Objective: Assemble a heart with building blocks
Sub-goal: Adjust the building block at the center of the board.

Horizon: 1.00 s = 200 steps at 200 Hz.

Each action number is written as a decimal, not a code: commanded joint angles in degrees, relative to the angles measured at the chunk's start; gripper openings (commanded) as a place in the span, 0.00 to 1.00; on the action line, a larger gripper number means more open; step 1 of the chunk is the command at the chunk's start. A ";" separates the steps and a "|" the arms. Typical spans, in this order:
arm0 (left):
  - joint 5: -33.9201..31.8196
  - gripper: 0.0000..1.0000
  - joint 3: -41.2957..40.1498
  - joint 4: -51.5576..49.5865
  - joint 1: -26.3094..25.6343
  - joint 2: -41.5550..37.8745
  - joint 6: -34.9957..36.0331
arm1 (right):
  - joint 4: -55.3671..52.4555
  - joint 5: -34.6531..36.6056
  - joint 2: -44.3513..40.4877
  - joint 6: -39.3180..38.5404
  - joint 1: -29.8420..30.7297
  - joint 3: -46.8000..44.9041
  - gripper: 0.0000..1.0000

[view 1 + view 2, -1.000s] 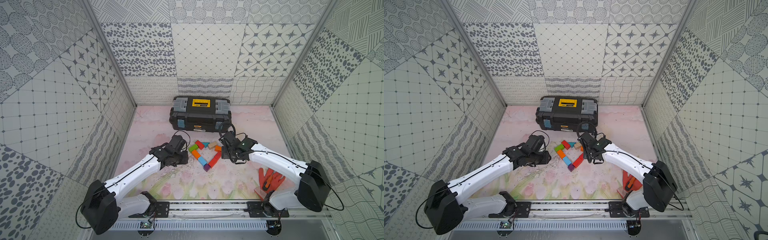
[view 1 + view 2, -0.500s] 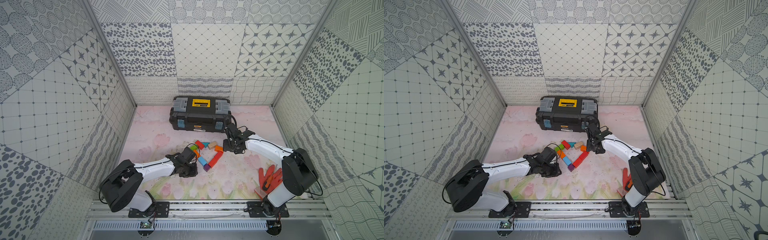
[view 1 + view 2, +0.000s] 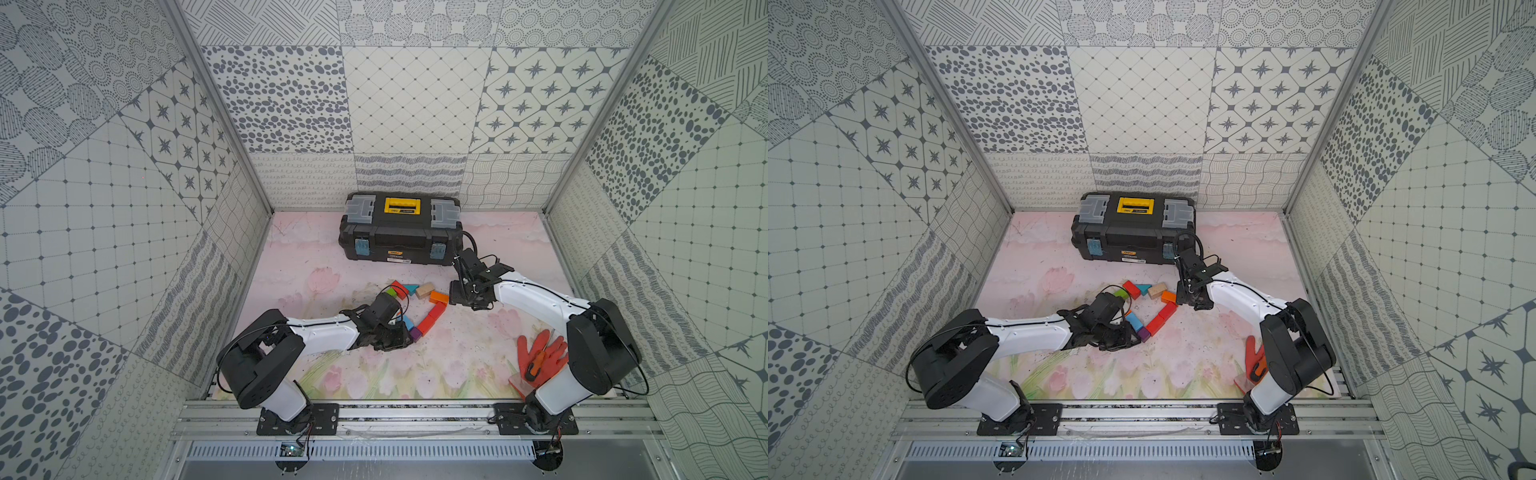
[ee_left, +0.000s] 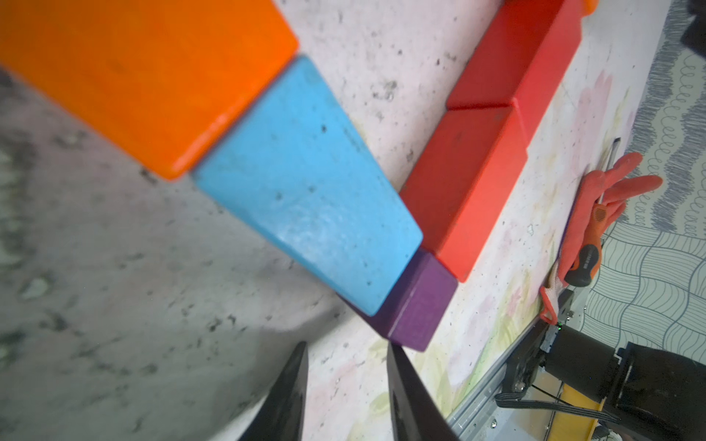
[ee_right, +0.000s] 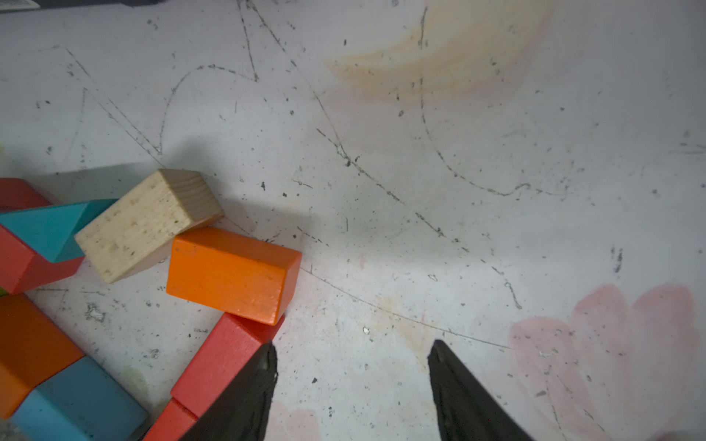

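The building blocks form a heart outline in the middle of the mat in both top views. A red block, teal triangle, plain-wood block and orange block lie along its far side. Red bricks run down to the purple cube, beside a light blue block. My left gripper is narrowly open and empty, one fingertip by the purple cube. My right gripper is open and empty, held above the mat beside the orange block.
A black toolbox stands at the back of the mat, close behind my right wrist. A red-orange glove with a screwdriver on it lies at the front right by the right arm's base. Patterned walls close in both sides.
My left gripper has swung from the heart's left side round to its front, by the purple cube. My right gripper has stayed beside the orange block.
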 commanded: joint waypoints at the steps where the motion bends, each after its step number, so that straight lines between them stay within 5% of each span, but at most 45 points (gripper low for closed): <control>1: -1.20 0.36 -0.41 -2.26 -0.33 0.42 -1.01 | 1.06 0.17 -2.18 0.77 0.11 -0.96 0.66; 55: -5.40 0.38 -0.63 -12.40 -0.24 -8.20 0.48 | -0.27 1.15 -7.61 0.82 0.53 -3.00 0.65; 95: -21.75 0.51 8.30 -34.28 4.18 -23.84 10.38 | 3.47 6.88 -19.35 1.21 0.44 -7.24 0.74; 126: -34.03 0.67 15.53 -38.55 13.26 -30.25 17.52 | 11.13 7.98 -25.69 -0.38 -0.39 -11.32 0.83; 171: -49.67 0.82 20.68 -34.25 19.87 -29.13 26.46 | 15.45 12.36 -20.54 -0.90 -1.11 -13.06 0.96; 200: -44.13 0.83 19.88 -35.15 24.46 -27.63 25.34 | 17.73 0.32 -12.51 -6.87 -0.86 -10.55 0.96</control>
